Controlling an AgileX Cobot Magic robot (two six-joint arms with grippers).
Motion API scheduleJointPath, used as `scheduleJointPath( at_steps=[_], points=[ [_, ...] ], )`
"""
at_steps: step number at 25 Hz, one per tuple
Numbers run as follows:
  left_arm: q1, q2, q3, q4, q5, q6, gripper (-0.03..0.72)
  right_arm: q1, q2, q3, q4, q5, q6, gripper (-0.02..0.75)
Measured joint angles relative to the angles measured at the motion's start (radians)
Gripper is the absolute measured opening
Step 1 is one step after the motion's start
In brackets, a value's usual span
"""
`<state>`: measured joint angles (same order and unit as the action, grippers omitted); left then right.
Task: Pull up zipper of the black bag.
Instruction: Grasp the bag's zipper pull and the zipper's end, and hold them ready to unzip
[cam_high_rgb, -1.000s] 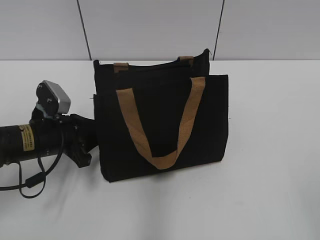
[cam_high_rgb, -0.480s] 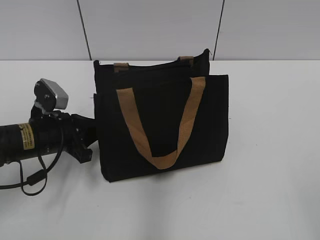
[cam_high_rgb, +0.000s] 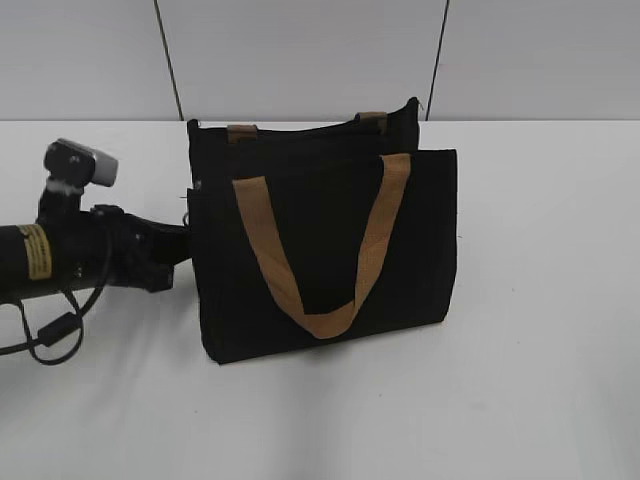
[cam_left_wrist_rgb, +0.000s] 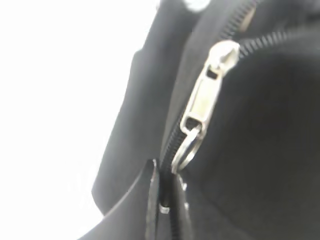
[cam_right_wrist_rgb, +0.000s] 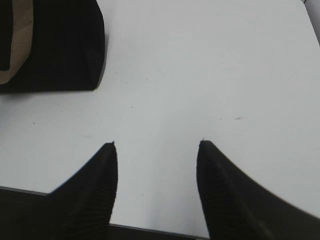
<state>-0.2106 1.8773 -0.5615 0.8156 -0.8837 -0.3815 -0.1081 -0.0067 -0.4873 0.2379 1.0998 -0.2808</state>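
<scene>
We see the black bag (cam_high_rgb: 325, 240) standing upright on the white surface (cam_high_rgb: 540, 300), its tan handle (cam_high_rgb: 320, 250) hanging in a loop across the front panel. The left end effector (cam_high_rgb: 185, 240) reaches in from the left edge of the exterior view and meets the bag's left side edge, about halfway up.

In the left wrist view the zipper (cam_left_wrist_rgb: 205, 102) sits on its black track, the silver slider uppermost, the pull tab hanging below it and the ring at the bottom. The left end effector (cam_left_wrist_rgb: 167, 200) lies directly beneath that ring, its two dark fingertips (cam_left_wrist_rgb: 152, 200) pressed almost together with only a thin slit between them. We take it as clenched, the tips just under the ring and along the track; whether any part of the ring is caught between them we cannot tell.

The right end effector (cam_right_wrist_rgb: 156, 187) hovers over bare surface with its fingers spread wide, released, well apart from the bag, whose corner shows at the top left of the right wrist view.

Compared with a second ago, the left arm has rotated and lifted: its wrist camera now sits higher and further left. The bag has not shifted.
</scene>
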Motion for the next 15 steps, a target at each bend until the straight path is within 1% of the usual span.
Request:
scheduleJointPath(
  at_steps=[4, 8, 15],
  points=[
    [0.0, -0.125, 0.0, 0.013, 0.112, -0.118, 0.021, 0.0, 0.0, 0.0, 0.0, 0.0, 0.0, 0.401],
    [0.0, -0.29, 0.0, 0.073, 0.205, -0.224, 0.021, 0.0, 0.0, 0.0, 0.0, 0.0, 0.0, 0.401],
    [0.0, -0.549, 0.001, 0.25, 0.233, -0.46, 0.021, 0.0, 0.0, 0.0, 0.0, 0.0, 0.0, 0.401]
  ],
)
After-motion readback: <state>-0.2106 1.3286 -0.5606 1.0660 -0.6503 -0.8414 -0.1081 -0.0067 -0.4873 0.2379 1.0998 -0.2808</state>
